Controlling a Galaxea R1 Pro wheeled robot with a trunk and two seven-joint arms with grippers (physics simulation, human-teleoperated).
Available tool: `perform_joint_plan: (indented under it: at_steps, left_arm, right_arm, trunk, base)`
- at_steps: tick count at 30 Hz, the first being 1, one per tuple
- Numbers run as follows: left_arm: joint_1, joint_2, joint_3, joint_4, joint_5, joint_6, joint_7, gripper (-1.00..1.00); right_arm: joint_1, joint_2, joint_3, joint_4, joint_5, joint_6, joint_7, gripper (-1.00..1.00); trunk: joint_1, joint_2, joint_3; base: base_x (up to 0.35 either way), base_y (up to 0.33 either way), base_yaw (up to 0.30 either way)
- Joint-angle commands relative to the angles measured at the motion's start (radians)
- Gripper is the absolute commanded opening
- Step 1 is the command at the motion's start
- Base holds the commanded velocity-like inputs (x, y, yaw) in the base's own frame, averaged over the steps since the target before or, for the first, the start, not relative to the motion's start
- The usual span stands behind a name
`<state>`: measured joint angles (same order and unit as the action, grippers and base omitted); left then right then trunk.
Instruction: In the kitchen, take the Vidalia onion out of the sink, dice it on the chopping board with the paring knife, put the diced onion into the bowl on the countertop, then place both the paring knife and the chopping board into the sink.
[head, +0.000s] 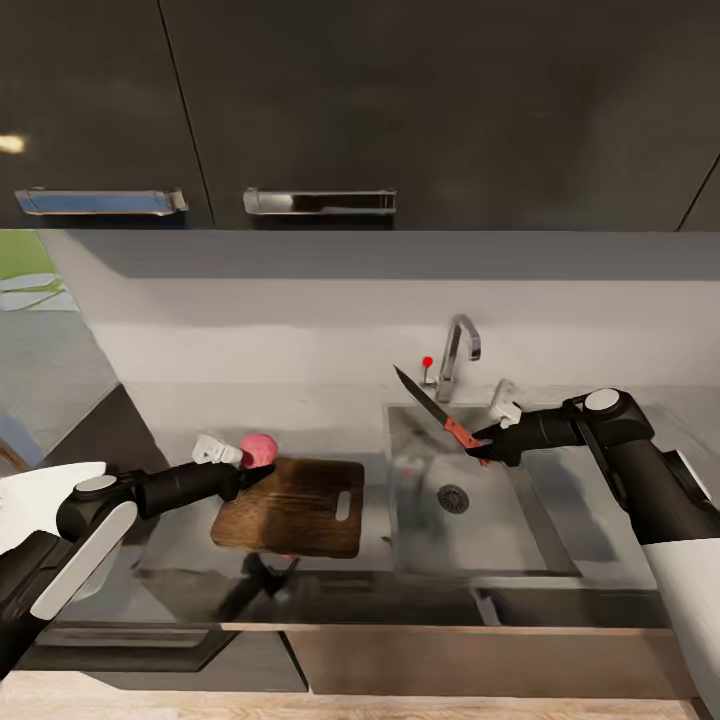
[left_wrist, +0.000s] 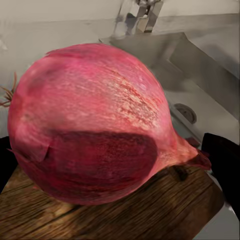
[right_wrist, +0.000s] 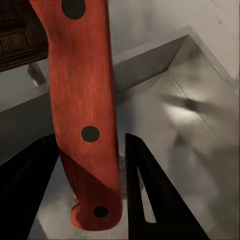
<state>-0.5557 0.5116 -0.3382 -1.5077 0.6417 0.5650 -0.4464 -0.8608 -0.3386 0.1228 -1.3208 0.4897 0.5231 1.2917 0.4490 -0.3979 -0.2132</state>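
Observation:
The pinkish-red Vidalia onion (head: 259, 449) (left_wrist: 90, 122) is at the far left corner of the dark wooden chopping board (head: 295, 507) (left_wrist: 125, 210), with my left gripper (head: 253, 472) shut on it. My right gripper (head: 482, 440) is shut on the red handle of the paring knife (head: 437, 411) (right_wrist: 87, 115), held above the steel sink (head: 470, 495) with the dark blade pointing up and left toward the tap (head: 457, 352). The board lies on the grey countertop (head: 180, 540) just left of the basin. The bowl is out of view.
Dark upper cabinets (head: 360, 110) with two metal handles hang above the pale backsplash. The sink drain (head: 453, 497) sits mid-basin. The counter's metallic front edge (head: 400, 625) runs below the board and sink.

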Motion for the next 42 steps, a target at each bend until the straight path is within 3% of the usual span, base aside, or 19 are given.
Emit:
perform_joint_plan:
  at_steps: [1,10,12,16,17,19,26,29,33,37,42]
  left_arm:
    - [-0.001,0.001,-0.001,0.000,0.009,0.007,0.002,-1.00]
    - [-0.001,0.000,-0.003,0.001,0.008,0.006,0.002,-1.00]
    - [-0.001,-0.005,-0.020,0.004,0.007,0.005,0.003,-1.00]
    - [-0.001,-0.042,-0.062,0.032,0.004,0.004,0.009,-1.00]
    - [-0.001,-0.060,-0.068,0.069,0.002,0.004,0.012,-1.00]
    - [-0.001,-0.066,-0.069,0.087,0.001,0.004,0.011,-1.00]
    - [-0.003,-0.058,-0.066,0.099,-0.004,0.004,0.011,-1.00]
    - [-0.003,-0.019,-0.058,0.097,-0.007,0.004,0.011,-1.00]
    - [-0.003,0.000,-0.054,0.095,-0.008,0.004,0.013,-1.00]
    - [-0.003,-0.013,-0.054,0.096,-0.008,0.010,0.015,-1.00]
    - [-0.003,-0.028,-0.053,0.092,-0.008,0.069,0.014,-1.00]
  right_arm:
    - [-0.002,0.000,0.001,-0.001,0.004,0.009,0.005,-1.00]
    - [-0.001,0.000,0.001,-0.001,0.004,0.009,0.005,-1.00]
    - [-0.002,0.000,0.001,-0.001,0.004,0.009,0.005,-1.00]
    - [-0.001,0.004,0.001,-0.001,0.004,0.009,0.005,-1.00]
    - [-0.002,0.023,0.001,-0.001,0.004,0.009,0.005,-1.00]
    - [-0.001,0.041,0.001,-0.001,0.004,0.009,0.005,-1.00]
    - [-0.001,0.048,0.001,-0.001,0.004,0.009,0.006,-1.00]
    - [-0.001,0.049,0.001,-0.001,0.004,0.009,0.006,-1.00]
    - [-0.002,0.049,0.001,-0.001,0.004,0.009,0.006,-1.00]
    - [-0.001,0.050,0.004,-0.001,0.004,0.009,0.006,-1.00]
    - [-0.001,0.053,0.006,-0.001,0.004,0.008,0.006,-1.00]
  trunk:
    - [0.001,-0.002,-0.002]
    - [0.001,-0.002,-0.002]
    - [0.001,-0.002,-0.002]
    - [0.001,-0.002,-0.005]
    - [0.001,-0.002,-0.006]
    - [0.001,-0.002,-0.007]
    - [0.001,-0.002,-0.008]
    - [0.001,-0.002,-0.008]
    - [0.001,-0.002,-0.008]
    - [0.001,-0.002,-0.008]
    - [0.001,-0.002,-0.008]
  base:
    - [0.196,0.243,0.000]
    - [0.050,0.054,0.000]
    - [0.001,0.001,0.000]
    - [0.000,0.000,0.000]
    - [0.000,0.000,0.000]
    - [0.000,0.000,0.000]
    - [0.000,0.000,0.000]
    - [0.000,0.000,0.000]
    - [0.000,0.000,0.000]
    - [0.000,0.000,0.000]
    - [0.000,0.000,0.000]
